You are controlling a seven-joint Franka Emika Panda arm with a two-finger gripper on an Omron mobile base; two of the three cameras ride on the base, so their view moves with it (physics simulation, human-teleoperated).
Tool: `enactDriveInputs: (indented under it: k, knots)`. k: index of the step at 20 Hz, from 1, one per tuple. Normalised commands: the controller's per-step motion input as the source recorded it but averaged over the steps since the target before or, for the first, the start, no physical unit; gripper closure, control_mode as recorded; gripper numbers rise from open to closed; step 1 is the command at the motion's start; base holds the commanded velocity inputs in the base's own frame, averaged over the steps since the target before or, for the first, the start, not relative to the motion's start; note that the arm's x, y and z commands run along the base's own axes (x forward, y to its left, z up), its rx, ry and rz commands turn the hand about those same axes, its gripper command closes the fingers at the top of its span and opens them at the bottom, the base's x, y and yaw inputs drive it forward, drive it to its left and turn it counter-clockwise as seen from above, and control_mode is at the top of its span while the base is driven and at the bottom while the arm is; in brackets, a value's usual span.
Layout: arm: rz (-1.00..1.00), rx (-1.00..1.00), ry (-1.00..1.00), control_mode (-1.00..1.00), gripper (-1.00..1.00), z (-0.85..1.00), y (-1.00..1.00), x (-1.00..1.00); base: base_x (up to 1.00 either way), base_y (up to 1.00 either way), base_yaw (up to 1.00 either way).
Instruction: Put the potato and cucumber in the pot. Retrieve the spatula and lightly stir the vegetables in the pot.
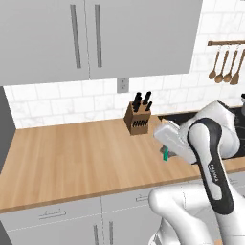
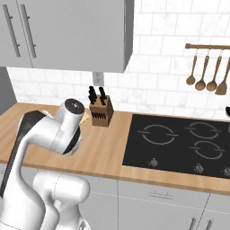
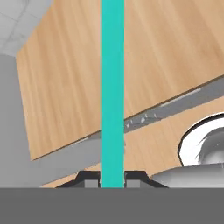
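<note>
Two dark fingertips of the gripper (image 3: 112, 180) are pressed against a long teal bar (image 3: 112, 87), held above the wooden counter (image 1: 72, 153). Cucumber, pot and potato positions cannot be told; the spatula (image 2: 223, 76) is the teal bar in the gripper.

We note a glossy white arm (image 1: 210, 143) built of rounded shells, with dark grey bands at the joints and a round dark cap on one joint. Small white lettering runs along one dark band. The end effector (image 3: 112, 180) has two small dark fingertips.
</note>
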Motion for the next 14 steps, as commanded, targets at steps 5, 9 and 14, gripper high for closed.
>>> enactDriveInputs:
  k: [5, 9, 14]
  knots:
    - [-0.34, 0.40, 0.26, -1.00, 1.00, 0.56, 0.00, -0.05, 0.00, 0.00, 0.00]
    - [-0.38, 0.44, 0.33, -1.00, 1.00, 0.28, 0.00, 0.00, 0.00, 0.00, 0.00]
    - [-0.53, 0.36, 0.15, -1.00, 1.00, 0.00, 0.02, -0.03, 0.00, 0.00, 0.00]
